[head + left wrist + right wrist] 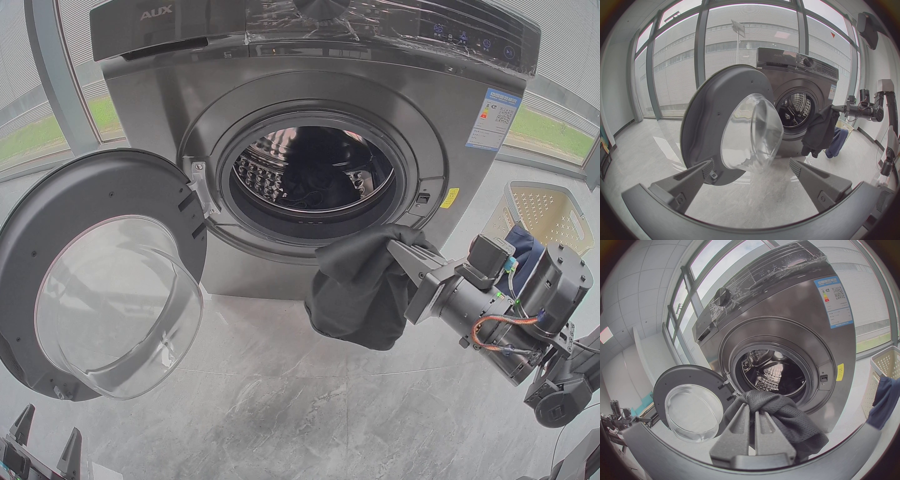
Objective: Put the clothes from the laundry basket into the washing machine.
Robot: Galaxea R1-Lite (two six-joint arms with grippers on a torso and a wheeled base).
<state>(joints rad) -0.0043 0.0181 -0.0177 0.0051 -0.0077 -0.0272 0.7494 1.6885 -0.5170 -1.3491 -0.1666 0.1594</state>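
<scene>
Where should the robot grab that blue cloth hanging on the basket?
Probably the bunched fold of the blue cloth where it drapes over the basket rim, coming from above. That part sits highest and free, while the rest hangs limp down the outside.

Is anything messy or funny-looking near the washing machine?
A little. A blue garment hangs over the laundry basket rim, spilling down its outside. Wrinkled plastic film covers the washing machine's control panel. The dark garment dangling from the right gripper is simply held, not dropped.
</scene>
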